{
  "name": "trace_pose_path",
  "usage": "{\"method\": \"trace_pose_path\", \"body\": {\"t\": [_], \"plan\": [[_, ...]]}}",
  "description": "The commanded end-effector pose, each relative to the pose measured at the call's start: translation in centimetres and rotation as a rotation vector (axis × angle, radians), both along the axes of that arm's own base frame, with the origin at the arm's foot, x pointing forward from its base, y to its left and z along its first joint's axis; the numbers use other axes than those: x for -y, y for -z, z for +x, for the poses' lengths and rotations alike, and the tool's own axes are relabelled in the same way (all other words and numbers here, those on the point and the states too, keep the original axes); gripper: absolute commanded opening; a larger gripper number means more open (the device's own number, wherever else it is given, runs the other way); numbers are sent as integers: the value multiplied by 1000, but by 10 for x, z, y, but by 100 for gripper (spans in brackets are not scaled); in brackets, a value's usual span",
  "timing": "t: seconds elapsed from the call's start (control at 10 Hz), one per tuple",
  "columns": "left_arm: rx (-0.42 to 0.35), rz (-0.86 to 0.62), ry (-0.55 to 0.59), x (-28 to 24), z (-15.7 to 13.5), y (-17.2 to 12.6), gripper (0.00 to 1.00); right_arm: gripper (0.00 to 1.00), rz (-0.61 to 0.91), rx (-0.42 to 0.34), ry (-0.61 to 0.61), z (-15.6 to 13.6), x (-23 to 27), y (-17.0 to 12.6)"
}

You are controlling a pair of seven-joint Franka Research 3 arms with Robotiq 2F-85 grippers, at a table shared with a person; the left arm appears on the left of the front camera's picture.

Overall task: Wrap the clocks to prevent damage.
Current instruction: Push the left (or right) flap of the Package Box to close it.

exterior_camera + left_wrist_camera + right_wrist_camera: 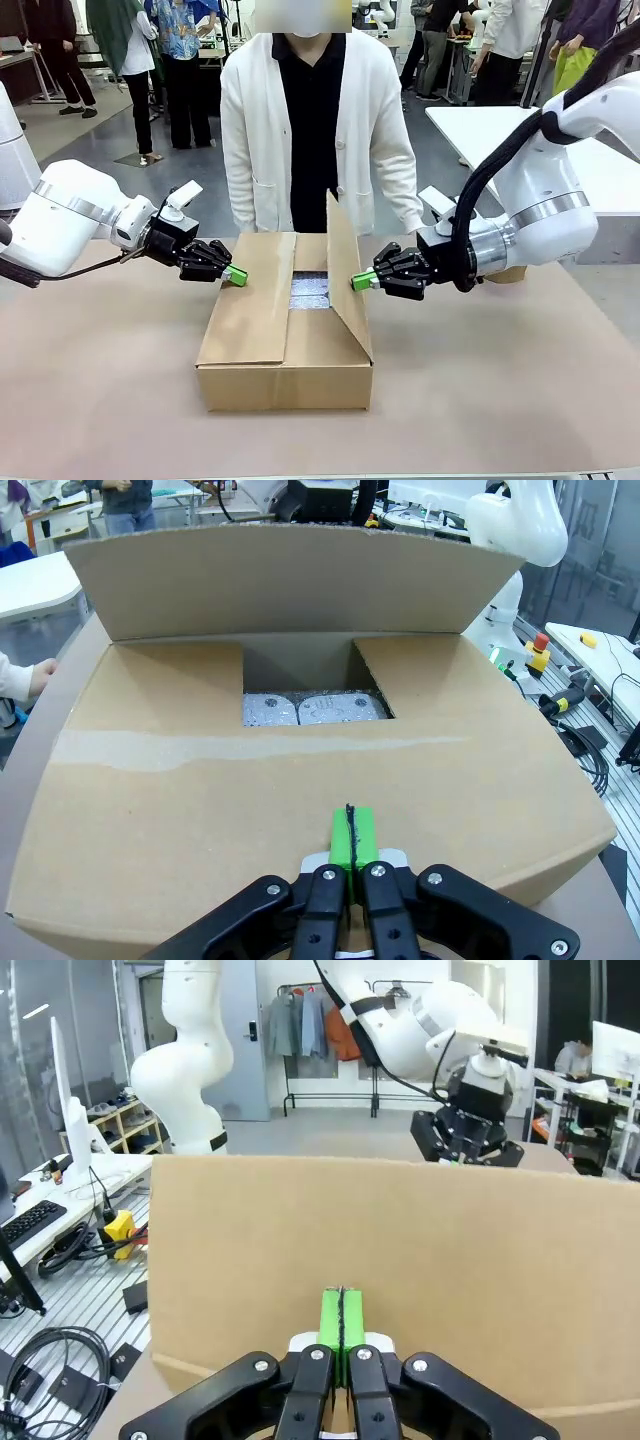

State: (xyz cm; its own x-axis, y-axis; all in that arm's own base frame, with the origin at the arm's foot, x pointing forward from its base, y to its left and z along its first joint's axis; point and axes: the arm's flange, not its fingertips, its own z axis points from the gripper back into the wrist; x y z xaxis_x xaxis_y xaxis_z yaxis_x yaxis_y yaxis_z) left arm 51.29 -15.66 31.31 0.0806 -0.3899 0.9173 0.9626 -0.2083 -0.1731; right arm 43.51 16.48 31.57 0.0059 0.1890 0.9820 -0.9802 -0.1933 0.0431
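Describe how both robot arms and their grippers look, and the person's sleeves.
The left arm and right arm are rounded glossy white shells with a silver band near each wrist. The left gripper and right gripper are black knuckled linkages ending in bright green tips. A thick black cable runs along the right arm. The person wears long white cardigan sleeves over a black top.

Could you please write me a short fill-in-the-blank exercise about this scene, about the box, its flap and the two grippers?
1. The left gripper and the right gripper are both ____ (open/shut).
2. The right flap of the box stands ____ (flat/upright).
3. The wrapped bundles lie ____ the box (inside/beside).

Missing words: shut; upright; inside.
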Motion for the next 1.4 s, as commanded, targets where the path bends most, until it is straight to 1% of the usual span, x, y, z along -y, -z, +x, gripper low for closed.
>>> {"method": "trace_pose_path", "body": {"t": [0.0, 0.2, 0.3, 0.5, 0.7, 0.9, 1.0, 1.1, 1.3], "plan": [[-4, 2, -5, 0, 0, 3, 0, 1, -3, 25, 28, 10, -6, 12], [-4, 2, -5, 0, 0, 3, 0, 1, -22, 11, 22, 13, -7, 22], [-4, 2, -5, 0, 0, 3, 0, 1, -31, 2, 0, 12, -9, 31], [-4, 2, -5, 0, 0, 3, 0, 1, -43, 4, -46, 15, -15, 43], [-4, 2, -5, 0, 0, 3, 0, 1, -67, 7, -60, 16, -17, 50], [-4, 2, -5, 0, 0, 3, 0, 1, -69, 11, -54, 16, -15, 48], [-4, 2, -5, 0, 0, 3, 0, 1, -64, -5, -86, 14, -14, 44], [-4, 2, -5, 0, 0, 3, 0, 1, -29, -11, -43, 16, -12, 33], [-4, 2, -5, 0, 0, 3, 0, 1, -29, -11, -43, 16, -12, 33]]}}
